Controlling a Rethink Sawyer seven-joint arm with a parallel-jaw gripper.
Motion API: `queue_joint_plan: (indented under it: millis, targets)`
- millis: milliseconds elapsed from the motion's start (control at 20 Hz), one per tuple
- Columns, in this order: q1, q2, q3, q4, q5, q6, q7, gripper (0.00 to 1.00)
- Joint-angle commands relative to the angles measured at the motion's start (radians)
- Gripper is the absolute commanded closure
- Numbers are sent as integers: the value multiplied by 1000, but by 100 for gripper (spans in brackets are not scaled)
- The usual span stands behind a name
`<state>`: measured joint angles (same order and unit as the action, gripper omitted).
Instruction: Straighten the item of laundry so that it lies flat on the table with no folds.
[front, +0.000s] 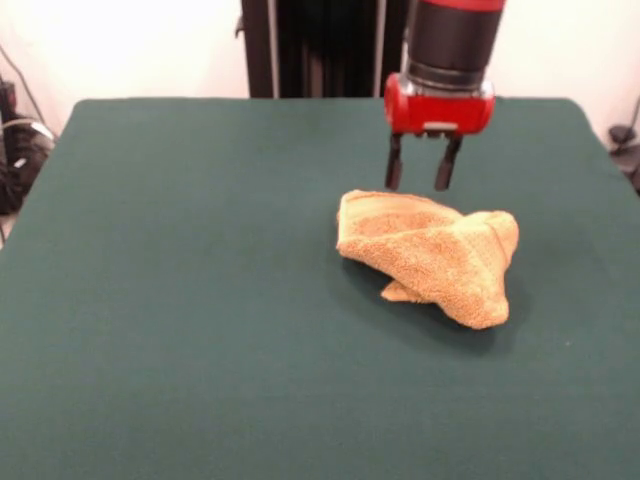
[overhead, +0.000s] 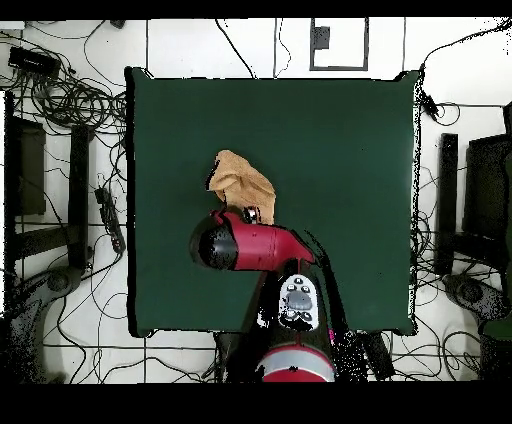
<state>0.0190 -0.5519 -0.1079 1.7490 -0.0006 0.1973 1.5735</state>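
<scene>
On the table (front: 200, 300), right of centre in the front view, the towel (front: 430, 255) lies bunched and folded (long axis running roughly left-right). Just above its far edge hangs the gripper (front: 423, 178), jaws parted and empty.

You've got the end effector (front: 421, 178) open, hovering just behind the crumpled towel (front: 432, 254) on the bench (front: 180, 300).

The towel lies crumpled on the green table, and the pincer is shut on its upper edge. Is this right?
Not quite. In the front view the pincer is open and hangs just above the towel, holding nothing. The towel does lie crumpled on the green table.
</scene>
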Motion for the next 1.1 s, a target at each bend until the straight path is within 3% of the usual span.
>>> queue_joint_plan:
  millis: [50,450,750,1100]
  targets:
    - [22,89,36,-221,-4,119,77,0]
    - [-15,207,69,-277,21,149,104,0]
    - [-71,295,133,-308,8,170,61,0]
    - [-73,375,135,-372,-52,-79,88,0]
